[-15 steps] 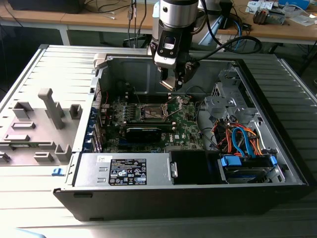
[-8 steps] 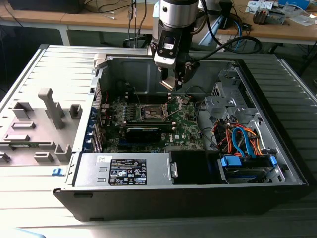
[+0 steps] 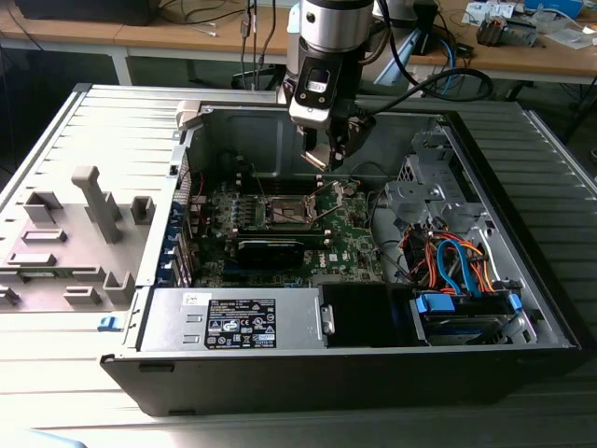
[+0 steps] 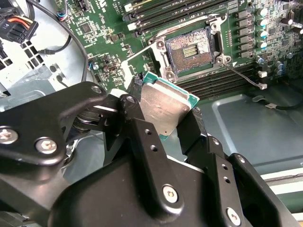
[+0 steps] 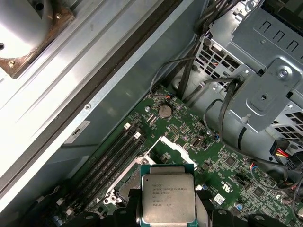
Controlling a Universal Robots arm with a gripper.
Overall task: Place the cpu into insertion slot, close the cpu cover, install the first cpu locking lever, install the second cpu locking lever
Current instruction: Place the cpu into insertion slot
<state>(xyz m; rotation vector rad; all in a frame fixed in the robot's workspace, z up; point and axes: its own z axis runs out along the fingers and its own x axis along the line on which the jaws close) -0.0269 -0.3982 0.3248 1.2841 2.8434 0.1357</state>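
Observation:
My gripper (image 3: 326, 154) hangs inside the open computer case, above and a little toward the exterior view's right of the insertion slot (image 3: 287, 211). It is shut on the cpu (image 4: 163, 106), a silvery square chip with a green edge, pinched at two opposite sides by the black fingers (image 4: 137, 127). In the first wrist view the cpu (image 5: 167, 197) hovers over the green board with its printed face showing. The insertion slot (image 4: 191, 47) lies bare with its dark pin field exposed. The cpu cover (image 5: 177, 149) stands swung open beside the slot. A thin wire locking lever (image 4: 241, 75) sticks out from the slot, unlatched.
A long black card (image 3: 270, 247) lies just in front of the slot. Memory slots (image 4: 165, 12) run beside it. A grey power supply (image 3: 233, 322) lines the case front, and a drive cage (image 3: 438, 187) with coloured cables (image 3: 452, 266) fills the exterior view's right. A grey fixture (image 3: 84, 233) sits outside the case.

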